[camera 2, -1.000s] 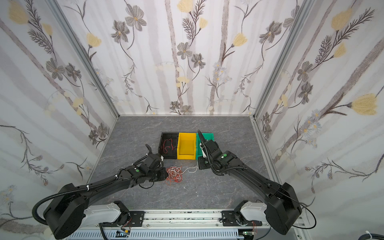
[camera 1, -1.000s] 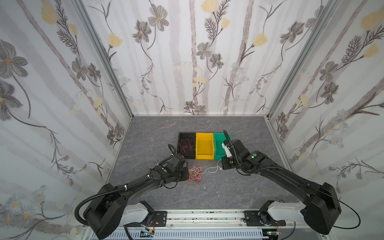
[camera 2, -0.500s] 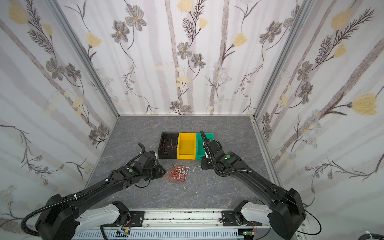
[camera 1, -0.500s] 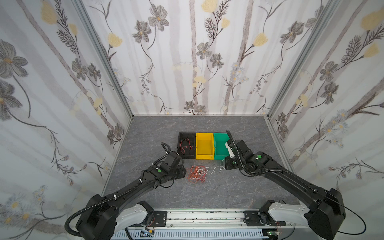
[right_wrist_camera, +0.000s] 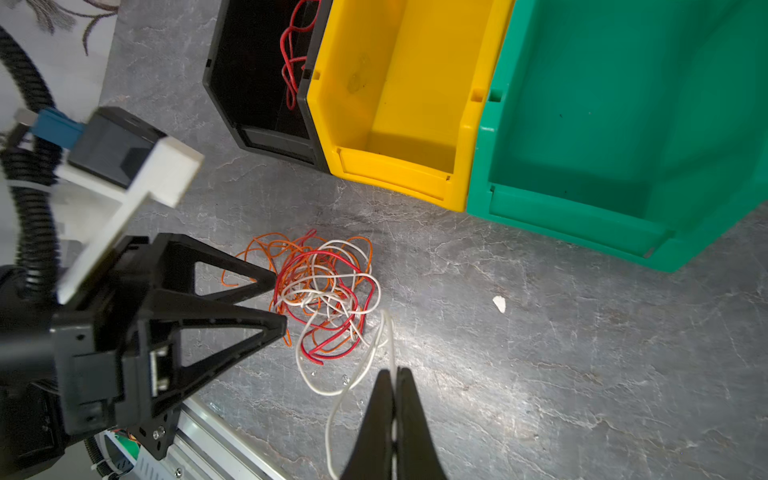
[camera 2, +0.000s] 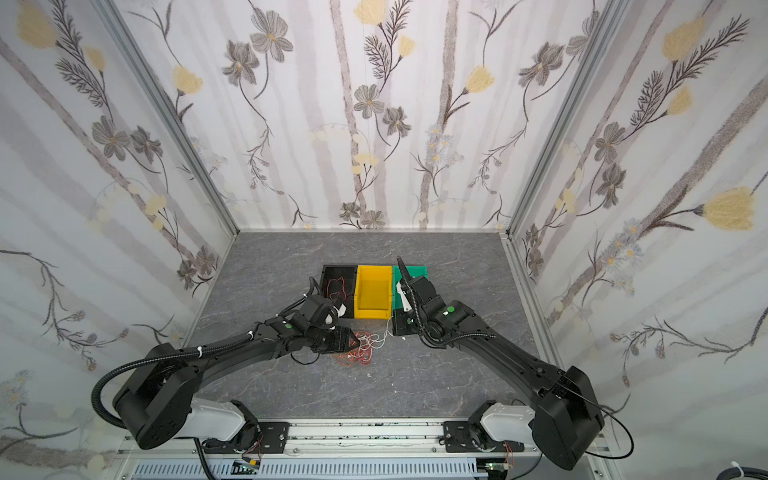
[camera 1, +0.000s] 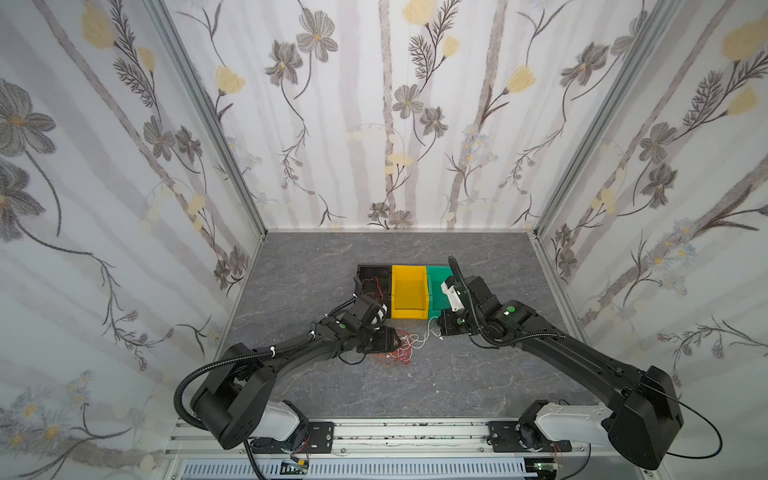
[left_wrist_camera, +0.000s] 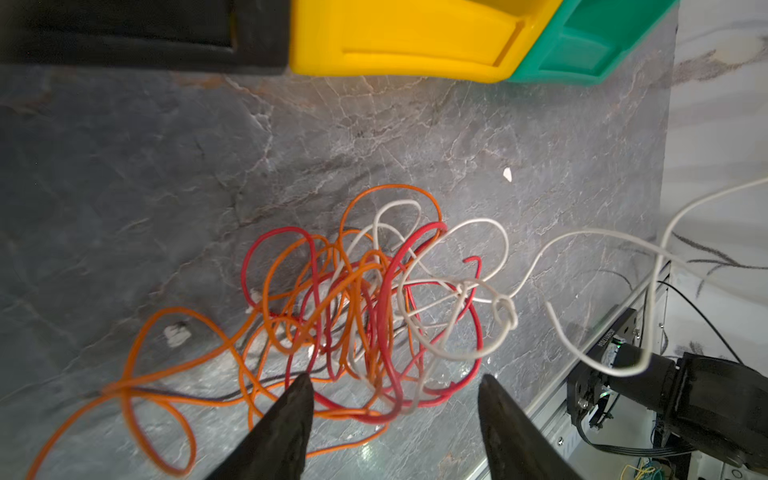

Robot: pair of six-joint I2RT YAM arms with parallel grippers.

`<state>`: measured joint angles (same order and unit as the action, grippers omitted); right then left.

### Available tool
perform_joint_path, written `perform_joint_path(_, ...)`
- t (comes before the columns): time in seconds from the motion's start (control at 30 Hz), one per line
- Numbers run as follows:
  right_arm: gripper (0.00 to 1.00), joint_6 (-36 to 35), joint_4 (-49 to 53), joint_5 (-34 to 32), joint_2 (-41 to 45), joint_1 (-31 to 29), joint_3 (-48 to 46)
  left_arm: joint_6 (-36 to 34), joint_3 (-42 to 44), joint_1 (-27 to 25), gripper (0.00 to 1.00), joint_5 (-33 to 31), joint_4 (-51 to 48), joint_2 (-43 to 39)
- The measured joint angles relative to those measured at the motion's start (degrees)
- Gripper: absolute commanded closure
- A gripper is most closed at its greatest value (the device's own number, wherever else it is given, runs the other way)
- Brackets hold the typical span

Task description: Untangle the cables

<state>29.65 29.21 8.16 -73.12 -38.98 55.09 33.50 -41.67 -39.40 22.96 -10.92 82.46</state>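
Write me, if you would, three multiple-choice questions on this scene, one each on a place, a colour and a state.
1. Which bin holds a red cable?
A) black bin
B) yellow bin
C) green bin

2. What colour is the cable pinched by the right gripper?
A) orange
B) red
C) white

3. How does the left gripper stand?
A) shut on a cable
B) open, holding nothing
C) out of view

Answers:
1 A: red loops show inside the black bin.
2 C: the white cable runs into its shut jaws.
3 B: its fingertips stand apart at the tangle.
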Motion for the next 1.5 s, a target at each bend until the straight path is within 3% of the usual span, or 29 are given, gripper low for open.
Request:
perform_joint_path(0.1,1.00,1.01,-0.70,1.42,-0.28,0.00,0.11,-0.33,-0.46,0.02,0.54,-0.33,-0.02,2.95)
perform_joint_path(0.27,1.00,2.21,-1.60,3.39,0.24,0.63,0.42,-0.87,-0.46,0.11,0.62,-1.97,-0.39,6.56)
perform_joint_path(0.43,1.00,3.13,-1.57,3.43,2.97,2.75,0.74,-1.70,-0.46,0.48,0.76,-3.58,-0.85,6.99)
perform_joint_path(0.7,1.00,4.07,2.93,-2.40,11.17,7.78,-0.70,-1.84,0.59,2.56,0.83,-5.70,-2.40,6.08)
perform_joint_path(0.97,1.00,5.31,9.68,-9.97,20.41,14.27,-4.66,-1.77,1.73,4.00,0.84,-7.91,-4.26,3.06)
perform_joint_path(1.5,1.00,5.18,20.35,-21.97,13.79,17.20,-7.04,-0.37,3.21,4.85,0.84,-12.85,-8.79,-3.91)
